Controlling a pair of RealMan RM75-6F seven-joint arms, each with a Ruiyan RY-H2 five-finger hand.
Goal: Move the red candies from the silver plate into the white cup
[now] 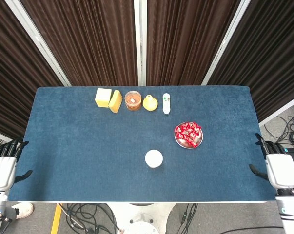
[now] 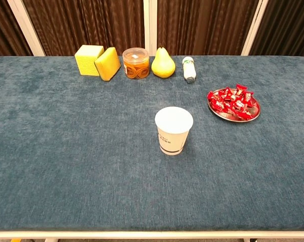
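A: What's behind the table (image 1: 88, 146)?
B: Dark brown pleated curtains (image 1: 93, 39) right along its far edge, w/ white vertical strips (image 1: 140, 44) between panels.
A: Table itself?
B: Blue felt-like top, pale front edge.
A: Floor?
B: Grey, seen below the table's near edge. Black cables (image 1: 88, 214) tangled there, more off its right end; yellow strip (image 1: 56, 218) near its left corner.
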